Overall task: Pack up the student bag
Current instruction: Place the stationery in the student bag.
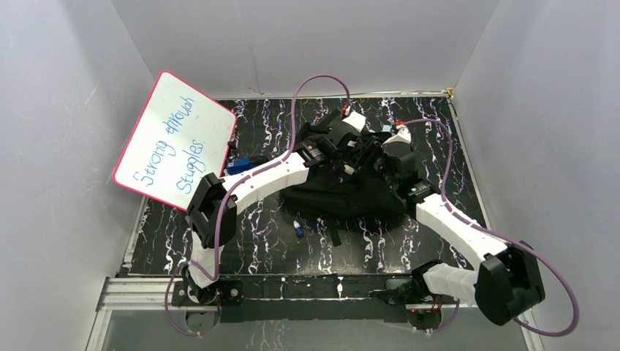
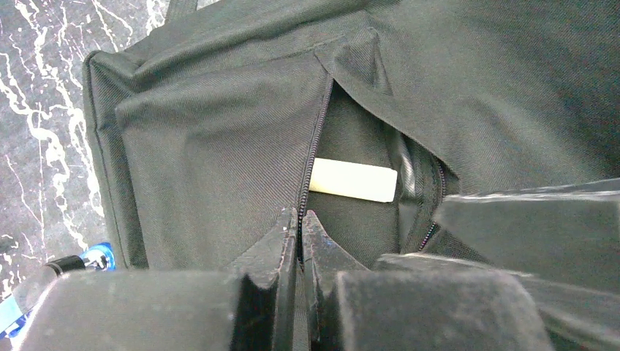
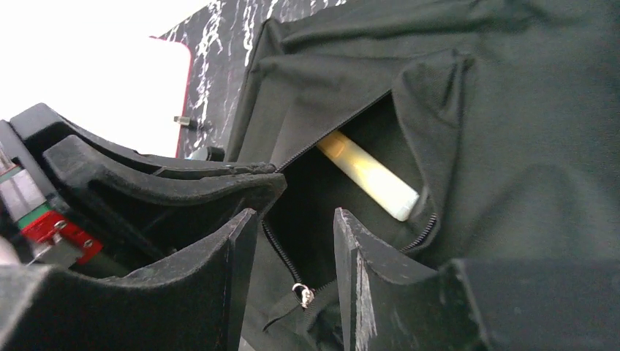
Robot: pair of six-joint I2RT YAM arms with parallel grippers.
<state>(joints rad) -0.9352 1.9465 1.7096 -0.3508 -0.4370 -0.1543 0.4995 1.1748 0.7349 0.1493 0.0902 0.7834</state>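
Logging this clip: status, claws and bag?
Left claw shut on student bag zipper edge. Right claw open, empty. Pocket unzipped, pale stick inside. Opening unobstructed.

This is a robotics lab test booth. The table [image 1: 365, 248], with its black, white-veined marble-look top, sits boxed in by plain pale walls [image 1: 307, 44] on its left, far and right sides. Along the table's near edge runs a bare metal rail [image 1: 139, 292] with two white-and-black robot arms [image 1: 263, 181] bolted to it. Purple cables [image 1: 316, 77] loop from the arms over the table. At the table's left edge a pink-rimmed whiteboard [image 1: 175, 139] leans on the wall, handwritten "Strong through Struggles".
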